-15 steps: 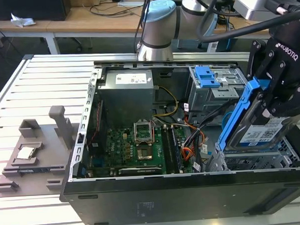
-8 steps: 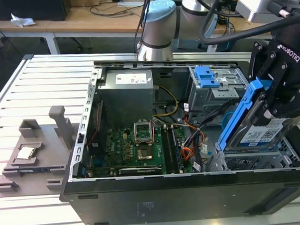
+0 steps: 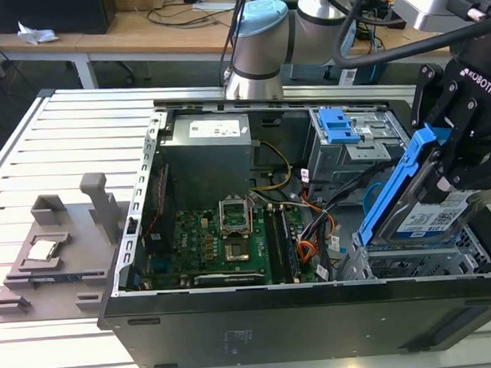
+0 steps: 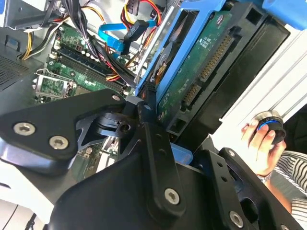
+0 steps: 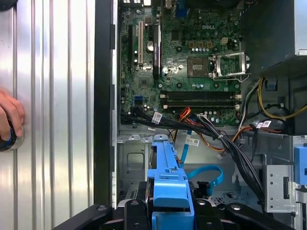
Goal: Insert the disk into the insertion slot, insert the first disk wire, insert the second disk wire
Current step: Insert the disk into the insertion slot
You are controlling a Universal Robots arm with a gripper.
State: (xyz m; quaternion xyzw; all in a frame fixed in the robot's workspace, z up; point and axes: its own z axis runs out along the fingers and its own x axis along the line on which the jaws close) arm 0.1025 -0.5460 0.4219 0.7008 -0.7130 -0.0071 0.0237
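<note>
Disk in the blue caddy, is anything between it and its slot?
Possibly. The pincer holds the disk tilted just above the slot. In the first wrist view the light-blue cable loops right beside the caddy, and a black wire bundle runs close by; either could snag.

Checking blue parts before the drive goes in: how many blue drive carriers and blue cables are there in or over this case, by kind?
Disk in its blue caddy, gripped by the claw: 1
Bare blue bracket in the taller cage: 1
Light-blue cable: 1
Total: 3
</note>
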